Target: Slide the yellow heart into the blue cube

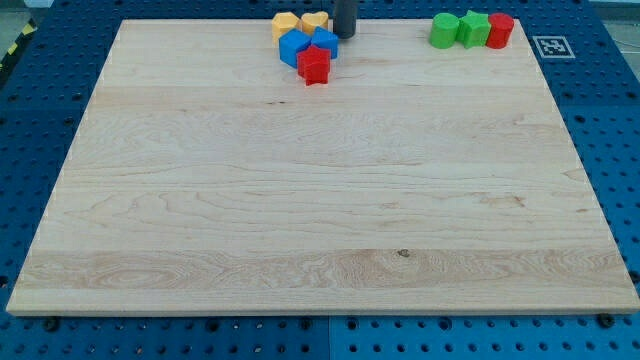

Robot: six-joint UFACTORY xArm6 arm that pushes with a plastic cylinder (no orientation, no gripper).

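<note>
Nearest the camera, the wooden board is lying bare across its whole near half, its pale grain running side to side over the blue pegboard bench. Up by the far edge, a little left of centre, a tight cluster of blocks is sitting: a red block closest to the camera, a blue cube just behind it on the left, a second blue block on the right, and behind those a yellow block and the yellow heart, side by side. The heart is resting just behind the blue blocks, seemingly touching. My tip is standing at the far edge, just right of the heart and close beside the second blue block; as a plain rod it is gripping nothing. Toward the far right corner, two green blocks and a red one are lining up in a row.
</note>
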